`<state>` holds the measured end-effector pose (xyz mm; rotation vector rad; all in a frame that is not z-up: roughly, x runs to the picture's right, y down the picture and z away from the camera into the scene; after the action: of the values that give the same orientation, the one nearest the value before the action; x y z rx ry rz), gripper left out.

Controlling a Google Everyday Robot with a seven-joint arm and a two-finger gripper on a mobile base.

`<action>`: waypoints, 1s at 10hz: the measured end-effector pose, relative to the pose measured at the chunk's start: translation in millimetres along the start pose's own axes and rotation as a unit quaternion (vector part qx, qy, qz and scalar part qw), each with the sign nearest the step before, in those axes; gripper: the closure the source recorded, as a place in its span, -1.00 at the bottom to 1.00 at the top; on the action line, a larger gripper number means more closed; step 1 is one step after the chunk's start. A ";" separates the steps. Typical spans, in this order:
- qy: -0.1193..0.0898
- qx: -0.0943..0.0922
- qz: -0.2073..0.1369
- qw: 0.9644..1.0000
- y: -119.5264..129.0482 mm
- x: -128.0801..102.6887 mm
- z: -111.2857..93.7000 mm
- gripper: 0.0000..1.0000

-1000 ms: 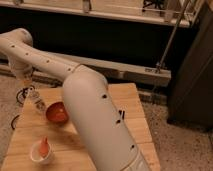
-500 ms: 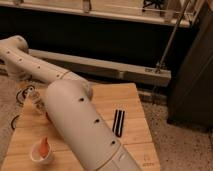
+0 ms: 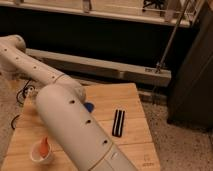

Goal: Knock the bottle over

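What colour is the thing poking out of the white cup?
Orange, seen in the camera view. The pincer is in view below the wrist, at the left edge.

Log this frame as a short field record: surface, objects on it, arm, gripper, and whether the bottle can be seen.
surface: wooden table
objects: white cup with an orange thing in it, front left; black strip, right of centre; blue thing mostly hidden behind the arm
arm: white arm crossing the table's left half, blocking much of it
gripper: in view, below the wrist at the far left
bottle: partly visible, just left of the arm
red bowl: not visible
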<state>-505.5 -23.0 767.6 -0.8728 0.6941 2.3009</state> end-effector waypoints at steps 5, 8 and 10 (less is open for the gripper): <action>0.015 0.019 0.017 1.000 -52.6 -53.1 -37.0 1.00; -0.007 0.061 0.021 0.998 -116.7 -97.5 -50.7 1.00; -0.030 0.100 0.016 0.994 -161.4 -119.6 -52.4 1.00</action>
<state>-302.1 17.3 776.8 -0.7014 0.9009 2.2295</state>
